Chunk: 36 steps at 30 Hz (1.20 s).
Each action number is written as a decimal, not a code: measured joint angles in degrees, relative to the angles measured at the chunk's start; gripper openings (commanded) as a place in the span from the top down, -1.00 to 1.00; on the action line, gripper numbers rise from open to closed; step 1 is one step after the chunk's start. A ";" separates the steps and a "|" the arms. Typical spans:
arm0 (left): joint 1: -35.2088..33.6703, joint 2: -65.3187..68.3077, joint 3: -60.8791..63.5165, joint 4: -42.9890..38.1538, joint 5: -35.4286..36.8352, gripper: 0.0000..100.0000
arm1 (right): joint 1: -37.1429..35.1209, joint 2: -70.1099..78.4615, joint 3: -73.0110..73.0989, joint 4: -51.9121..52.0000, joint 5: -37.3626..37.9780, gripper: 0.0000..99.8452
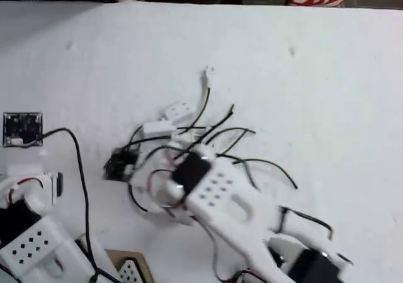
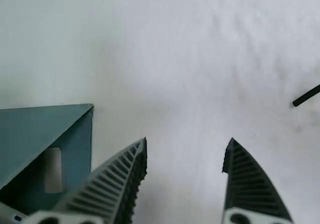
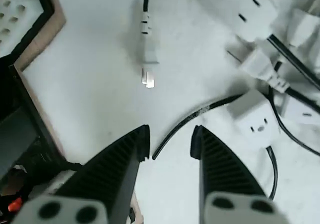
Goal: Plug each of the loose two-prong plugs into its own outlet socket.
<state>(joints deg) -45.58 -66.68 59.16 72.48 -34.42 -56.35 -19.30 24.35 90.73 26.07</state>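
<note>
Since the right jaws stand spread over the cable heap with only a black cable (image 3: 200, 113) lying on the bench (image 1: 327, 62) under their gap, the step in hand looks like picking a first plug. A good grasp, I judge, would take the grey plug (image 3: 147, 54) by its body rather than its cable, leaving both prongs free and pointing out of the jaws. That plug lies loose, well apart from the socket block (image 3: 240, 7), on the side of the block toward the cardboard (image 3: 47, 32). A white plug (image 3: 260, 64) lies just beside the socket block, and a small socket cube (image 3: 252, 119) lies a little farther from it. The prongs should be squared to the slots before pushing, and the light block may slide unless steadied.

The left jaws are spread too, holding nothing, over bare bench beside what looks like a teal box (image 2: 50, 139).

The high view gives the whole layout. It shows the socket block (image 1: 178, 111) at the far side of the heap, the right arm (image 1: 220, 198) lying across the heap's near part, and the left arm (image 1: 28, 242) well apart from the block. The right wrist view supplies what the high view cannot resolve: the grey plug's prongs and the block's slots.
</note>
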 measured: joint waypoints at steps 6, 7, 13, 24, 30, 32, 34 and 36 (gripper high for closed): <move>-2.29 -3.69 3.43 0.00 0.00 0.50 | -3.34 11.16 -6.86 -0.26 0.00 0.70; -3.25 -4.40 3.52 0.00 0.00 0.50 | -3.69 13.19 -7.65 -0.44 0.00 0.70; -7.03 -7.38 4.84 0.00 0.00 0.50 | -7.21 22.24 -9.93 -4.04 0.00 0.71; -7.38 -13.01 8.09 0.00 -0.18 0.50 | -7.65 35.08 -10.55 -8.18 -0.09 0.76; -7.30 -15.21 10.55 0.00 -0.18 0.50 | -7.38 37.36 -10.55 -8.26 2.02 0.96; -7.30 -16.18 11.34 0.00 -0.18 0.50 | -7.38 37.36 -10.55 -8.26 2.90 0.96; -7.30 -17.23 11.78 0.00 -0.18 0.50 | -6.24 36.40 -10.46 -8.26 3.08 0.96; -7.30 -18.37 11.78 0.00 -0.18 0.50 | -4.48 33.85 -10.46 -8.18 3.25 0.96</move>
<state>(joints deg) -52.88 -85.05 70.95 72.48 -34.59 -60.84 14.55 13.89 82.55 29.32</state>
